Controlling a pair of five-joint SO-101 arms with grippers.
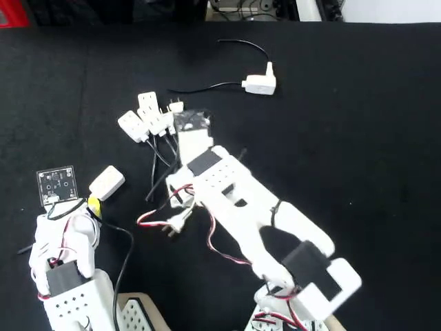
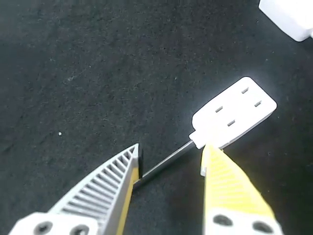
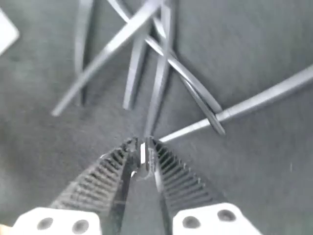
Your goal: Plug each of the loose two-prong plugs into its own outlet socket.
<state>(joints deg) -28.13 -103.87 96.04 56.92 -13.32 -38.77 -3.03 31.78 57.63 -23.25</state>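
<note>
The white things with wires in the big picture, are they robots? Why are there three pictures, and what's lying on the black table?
Yes, two robot arms, the left arm and the right arm, each ending in a two-fingered hand. The big picture comes from a camera looking down on the black table. The other two come from cameras on the arms' wrists. White sockets and plugs on black cords lie in a bunch, with one white block farther off. The left hand is open, with the cord of an outlet socket lying in the gap. The right hand is shut and seems to pinch a thin cord.
</note>
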